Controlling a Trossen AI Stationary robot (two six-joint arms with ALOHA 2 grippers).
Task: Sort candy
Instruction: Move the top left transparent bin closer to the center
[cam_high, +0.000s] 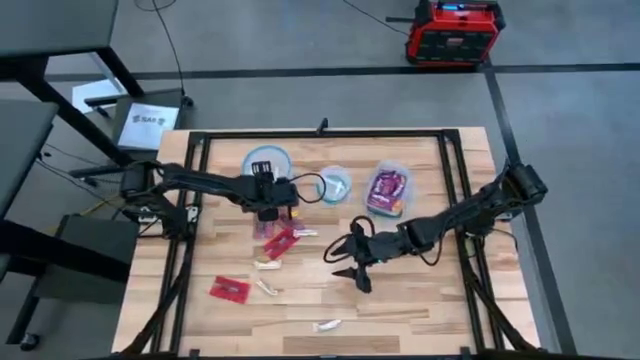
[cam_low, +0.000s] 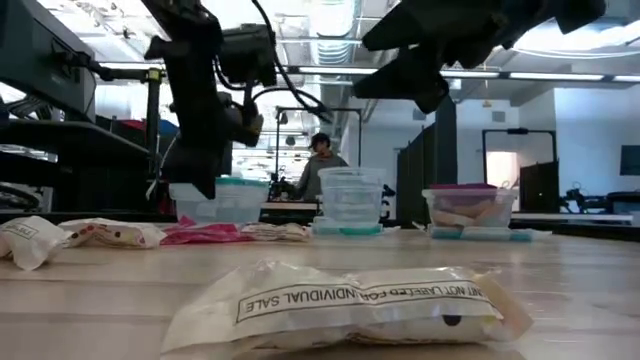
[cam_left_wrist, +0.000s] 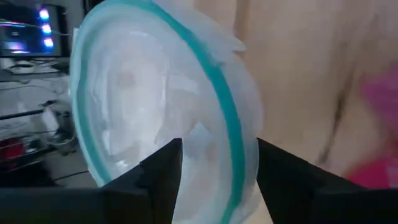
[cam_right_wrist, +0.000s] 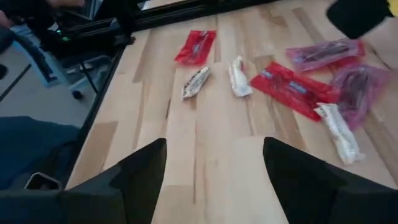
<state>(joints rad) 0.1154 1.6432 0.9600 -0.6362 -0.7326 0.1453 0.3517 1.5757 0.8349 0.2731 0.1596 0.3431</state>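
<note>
Candy lies loose on the wooden table: a red packet (cam_high: 230, 290), a red packet (cam_high: 281, 241) beside a pink one (cam_high: 270, 226), and white sticks (cam_high: 265, 287) (cam_high: 327, 325). In the right wrist view they show as red packets (cam_right_wrist: 197, 45) (cam_right_wrist: 292, 89), purple packets (cam_right_wrist: 357, 84) and white sticks (cam_right_wrist: 238, 76). My left gripper (cam_high: 272, 213) is at the far side, a clear teal-rimmed round container (cam_left_wrist: 155, 106) between its fingers. My right gripper (cam_high: 352, 275) hovers open over bare wood at mid table, right of the candy.
At the far side stand a wide round container (cam_high: 268, 160), a smaller round one (cam_high: 335, 183) and a rectangular one (cam_high: 388, 190) holding purple packets. A black frame (cam_high: 190, 200) borders the table. A small white packet (cam_low: 350, 300) lies near the front edge. A person (cam_low: 318, 165) sits in the room behind.
</note>
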